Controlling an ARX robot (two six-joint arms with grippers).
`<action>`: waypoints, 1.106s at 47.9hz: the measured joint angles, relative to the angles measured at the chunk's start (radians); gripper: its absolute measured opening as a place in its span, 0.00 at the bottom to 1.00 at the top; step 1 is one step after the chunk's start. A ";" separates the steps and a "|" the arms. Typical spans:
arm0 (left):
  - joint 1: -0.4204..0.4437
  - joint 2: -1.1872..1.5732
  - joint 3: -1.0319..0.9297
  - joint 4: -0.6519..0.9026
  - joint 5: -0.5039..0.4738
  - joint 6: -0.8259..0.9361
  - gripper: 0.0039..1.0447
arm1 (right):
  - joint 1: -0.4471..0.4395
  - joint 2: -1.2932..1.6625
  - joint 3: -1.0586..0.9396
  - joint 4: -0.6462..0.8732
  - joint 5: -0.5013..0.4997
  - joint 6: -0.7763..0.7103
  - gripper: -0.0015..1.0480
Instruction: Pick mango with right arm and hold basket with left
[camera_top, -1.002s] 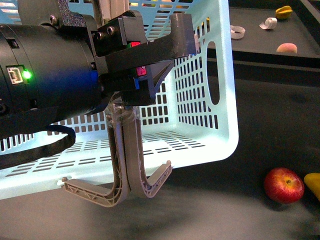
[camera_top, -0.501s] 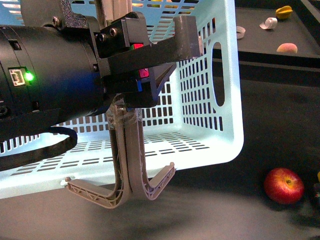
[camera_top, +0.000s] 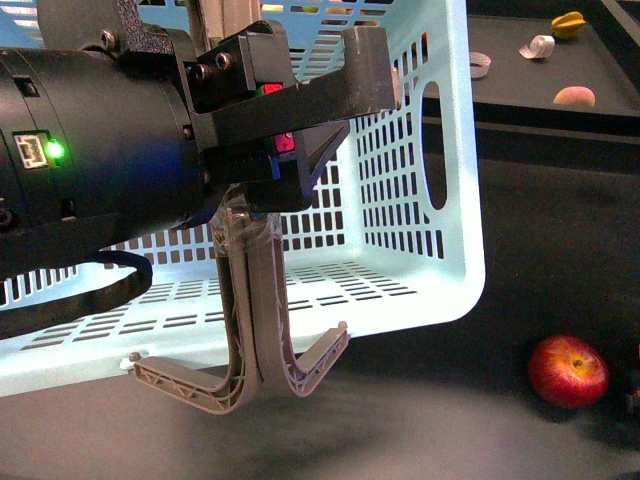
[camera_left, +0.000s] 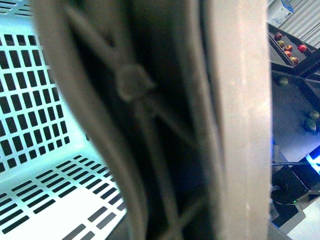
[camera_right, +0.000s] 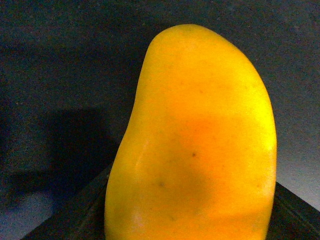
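Front view is showing the left gripper (camera_top: 290, 125) pinching the basket (camera_top: 445, 200) by its handles (camera_top: 250, 300), probably steadying it tipped open toward the robot, while the mango (camera_right: 195, 145) is filling the right wrist view at the right gripper (camera_right: 185, 217), whose grip I cannot tell.

A dark grey matte desk (camera_top: 540, 260) stretches across the scene, with pale glare washing over its near edge. At the far right corner sits a raised dark tray (camera_top: 520, 82) with a low rim.
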 joint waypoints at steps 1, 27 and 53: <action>0.000 0.000 0.000 0.000 0.000 0.000 0.16 | 0.000 -0.001 -0.002 0.003 0.000 0.005 0.67; 0.000 0.000 0.000 0.000 0.000 0.000 0.16 | 0.059 -0.485 -0.356 0.082 -0.157 0.143 0.57; 0.000 0.000 0.000 0.000 0.000 0.000 0.16 | 0.471 -1.213 -0.504 -0.224 -0.257 0.274 0.57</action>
